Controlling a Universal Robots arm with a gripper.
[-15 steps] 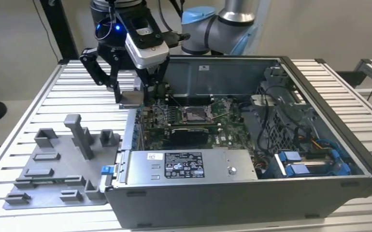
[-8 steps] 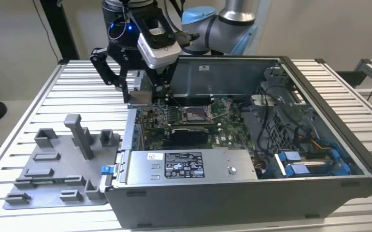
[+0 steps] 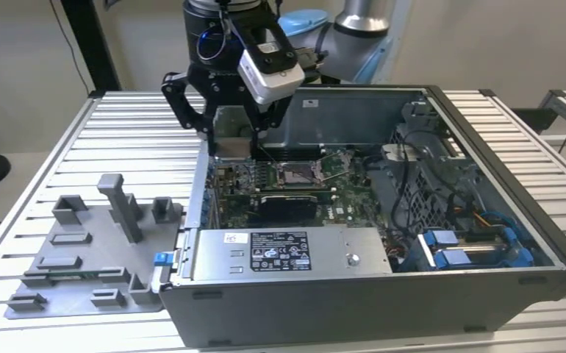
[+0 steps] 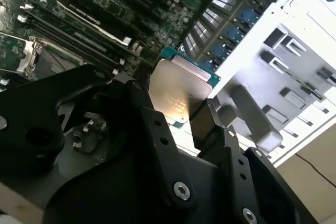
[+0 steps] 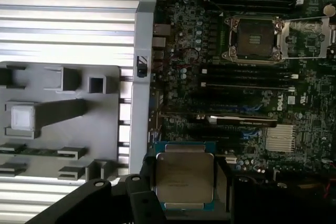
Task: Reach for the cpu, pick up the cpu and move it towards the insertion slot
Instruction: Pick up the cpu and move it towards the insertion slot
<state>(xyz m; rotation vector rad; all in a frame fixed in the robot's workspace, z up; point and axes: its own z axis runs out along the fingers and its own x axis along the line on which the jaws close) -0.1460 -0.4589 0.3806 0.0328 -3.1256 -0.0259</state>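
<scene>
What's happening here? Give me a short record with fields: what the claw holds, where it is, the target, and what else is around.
holding: gripper shut on the cpu
where: above the motherboard, near the case wall
target: insertion slot, open, nothing in it, cpu not there yet
nearby: grey fixture plate outside the computer case

the cpu (image 5: 185, 178) has a smooth, dull-silver metal lid over a green board edge. matt black gripper (image 4: 194, 111) links. matt grey plastic fixture tray (image 3: 77, 257). ribbed bare-metal table (image 3: 116, 140).
</scene>
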